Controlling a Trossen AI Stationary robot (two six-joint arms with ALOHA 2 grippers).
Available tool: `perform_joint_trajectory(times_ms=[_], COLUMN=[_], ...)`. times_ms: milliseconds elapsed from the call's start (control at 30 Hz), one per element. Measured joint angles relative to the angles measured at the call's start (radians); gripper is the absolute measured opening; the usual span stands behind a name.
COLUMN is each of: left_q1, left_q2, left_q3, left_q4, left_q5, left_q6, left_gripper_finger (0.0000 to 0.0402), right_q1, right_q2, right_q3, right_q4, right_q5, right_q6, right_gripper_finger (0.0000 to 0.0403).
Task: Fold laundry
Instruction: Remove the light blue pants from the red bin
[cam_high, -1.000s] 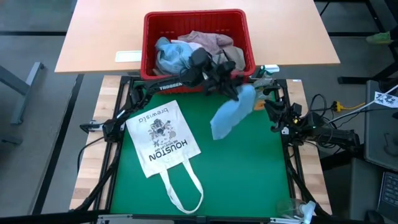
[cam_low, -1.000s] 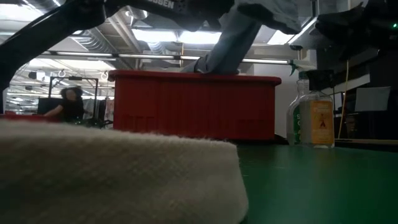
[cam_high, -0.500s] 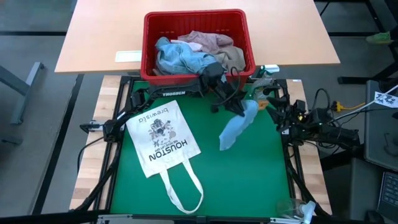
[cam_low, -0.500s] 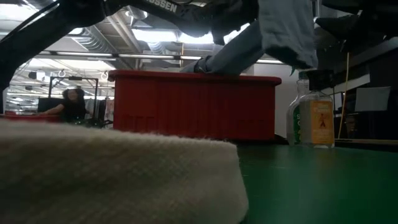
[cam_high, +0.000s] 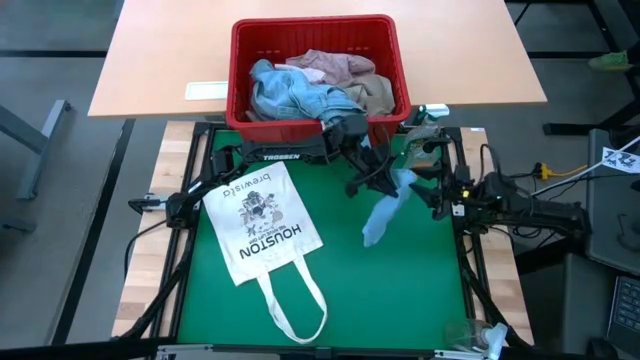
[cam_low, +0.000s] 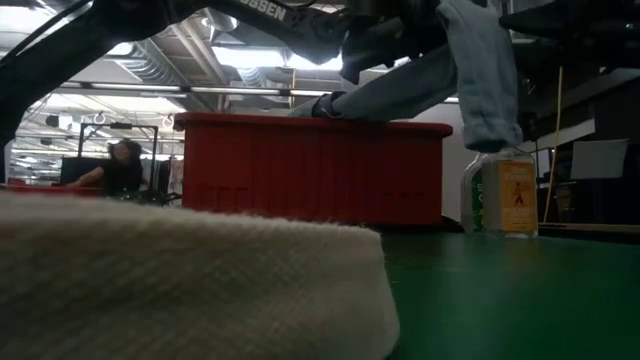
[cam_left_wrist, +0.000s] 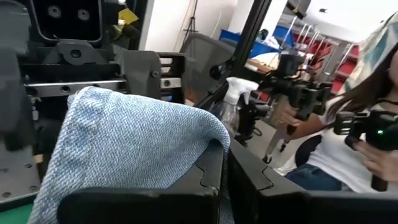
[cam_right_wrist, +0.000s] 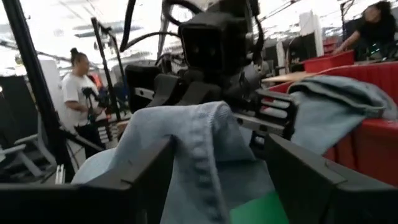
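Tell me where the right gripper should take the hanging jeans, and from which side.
Grip the upper fold of the jeans, just beside the shut left gripper that holds them. Come from the right gripper's own side: its open fingers already straddle that fold, which hangs clear of the mat.

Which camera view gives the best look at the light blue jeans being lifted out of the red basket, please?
The high view: the jeans hang from the shut left gripper over the green mat, trailing back into the basket. The low view shows a dangling leg, the left wrist view a denim fold, and the right wrist view denim between the open right gripper's fingers.
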Motion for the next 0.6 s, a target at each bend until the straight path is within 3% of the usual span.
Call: perform_joint_trajectory(times_ms=[200, 300, 467, 533, 600], left_q1=[-0.001, -0.001, -0.001, -0.001, 0.002], left_q2=[0.000, 0.000, 0.000, 0.000, 0.000], left_q3=[0.000, 0.000, 0.000, 0.000, 0.000], left_q4=[-0.001, 0.004, 0.009, 0.026, 0.050], left_q5=[-0.025, -0.025, -0.024, -0.023, -0.021], left_q6=[0.011, 0.011, 0.005, 0.004, 0.004], left_gripper_finger=[0.0008, 0.0008, 0.0040, 0.0062, 0.0085], right_q1=[0.000, 0.000, 0.000, 0.000, 0.000], right_q2=[0.066, 0.082, 0.085, 0.081, 0.080], right_q3=[0.000, 0.000, 0.000, 0.000, 0.000], right_q4=[0.033, 0.034, 0.035, 0.046, 0.076], right_q5=[-0.129, -0.165, -0.171, -0.171, -0.188], right_q6=[-0.041, -0.050, -0.051, -0.053, -0.052], right_gripper_finger=[0.0223, 0.0169, 0.0032, 0.0013, 0.0023])
